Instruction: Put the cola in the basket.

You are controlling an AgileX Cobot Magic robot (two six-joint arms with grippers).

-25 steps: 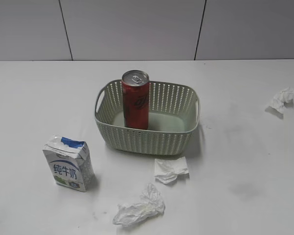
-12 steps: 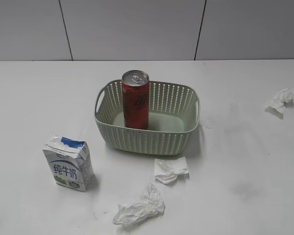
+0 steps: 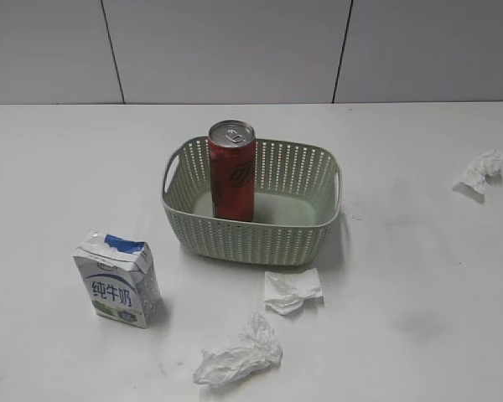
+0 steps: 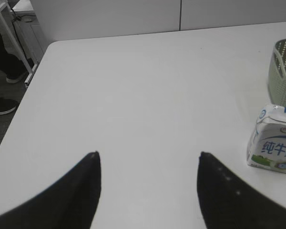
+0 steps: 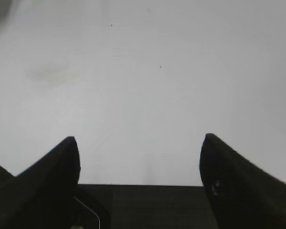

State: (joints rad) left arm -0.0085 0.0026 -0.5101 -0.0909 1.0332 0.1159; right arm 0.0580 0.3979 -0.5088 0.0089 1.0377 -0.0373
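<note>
The red cola can (image 3: pixel 232 172) stands upright inside the pale green basket (image 3: pixel 260 243), toward its left side, in the exterior view. A corner of the basket (image 4: pixel 283 71) shows at the right edge of the left wrist view. No gripper or arm shows in the exterior view. My left gripper (image 4: pixel 148 155) is open and empty above bare white table, left of the milk carton. My right gripper (image 5: pixel 139 139) is open and empty over bare table near its front edge.
A white-and-blue milk carton (image 3: pixel 117 279) stands front left of the basket; it also shows in the left wrist view (image 4: pixel 274 145). Crumpled tissues lie in front of the basket (image 3: pixel 292 290), nearer the front (image 3: pixel 239 353), and far right (image 3: pixel 480 170). The table's left edge (image 4: pixel 35 86) shows in the left wrist view.
</note>
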